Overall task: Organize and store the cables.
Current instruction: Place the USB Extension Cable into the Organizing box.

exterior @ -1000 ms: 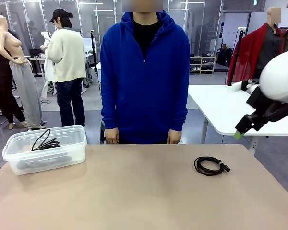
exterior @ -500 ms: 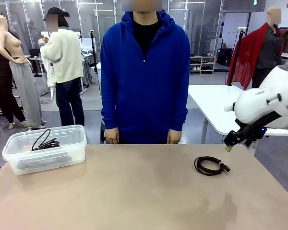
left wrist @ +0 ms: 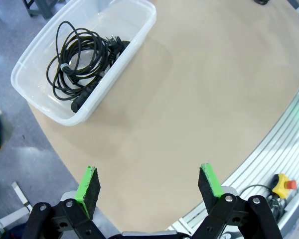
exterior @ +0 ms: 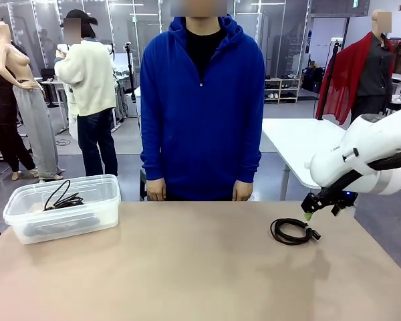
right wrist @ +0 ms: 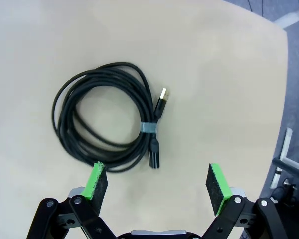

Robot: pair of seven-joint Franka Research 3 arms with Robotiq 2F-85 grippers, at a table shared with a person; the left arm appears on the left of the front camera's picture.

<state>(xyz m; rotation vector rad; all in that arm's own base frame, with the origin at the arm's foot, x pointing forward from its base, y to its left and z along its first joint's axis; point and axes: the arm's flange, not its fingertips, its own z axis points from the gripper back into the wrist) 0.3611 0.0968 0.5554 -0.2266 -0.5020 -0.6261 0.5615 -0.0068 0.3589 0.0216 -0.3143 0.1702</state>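
One coiled black cable [exterior: 293, 231] lies on the tan table at the right; the right wrist view shows the cable [right wrist: 107, 115] as a loop tied with a band, its plugs at the right side. My right gripper [exterior: 319, 210] hangs open just above and to the near right of it, and in its own view the right gripper [right wrist: 157, 184] has nothing between its green pads. More coiled cables [left wrist: 81, 58] lie inside a clear plastic bin [left wrist: 132, 44]. My left gripper [left wrist: 149, 185] is open, high over the table's near-left edge, away from the bin [exterior: 103, 215].
A person in a blue hoodie [exterior: 202, 107] stands at the far edge with both hands down by the table. The tan tabletop [exterior: 187, 267] stretches bare between bin and loose cable. A white table [exterior: 301, 150] stands behind at the right.
My right arm has come down and leftward from high at the right, bringing its open gripper just over the loose cable. Bin, cable and person have not moved.
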